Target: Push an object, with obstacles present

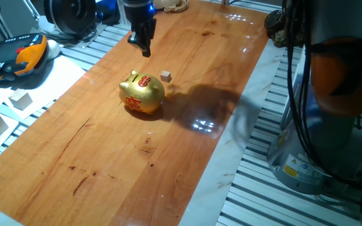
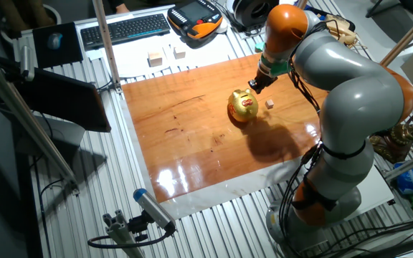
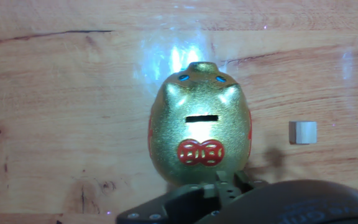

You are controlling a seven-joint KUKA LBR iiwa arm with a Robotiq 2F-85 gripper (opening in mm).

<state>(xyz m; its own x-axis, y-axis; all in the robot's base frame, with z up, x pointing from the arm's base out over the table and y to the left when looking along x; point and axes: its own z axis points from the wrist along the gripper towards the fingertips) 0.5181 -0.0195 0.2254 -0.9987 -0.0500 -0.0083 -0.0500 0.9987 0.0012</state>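
Note:
The object, a tiny tan wooden cube (image 1: 165, 76), lies on the wooden table just right of the obstacle, a shiny gold piggy bank (image 1: 142, 93) with red markings. They stand apart. My gripper (image 1: 146, 51) hangs above the table behind the pig, touching neither, with its fingers together and nothing between them. The other fixed view shows the gripper (image 2: 255, 84) just up-right of the pig (image 2: 244, 106) and up-left of the cube (image 2: 269, 104). In the hand view the pig (image 3: 199, 127) fills the centre, the cube (image 3: 303, 132) sits to its right, and the gripper (image 3: 224, 185) shows at the bottom edge.
Larger pale wooden blocks (image 1: 21, 99) lie on the white strip left of the board, near an orange-and-black pendant (image 1: 17, 58). The robot's base (image 1: 332, 125) stands beyond the table's right edge. A keyboard (image 2: 124, 29) lies behind the table.

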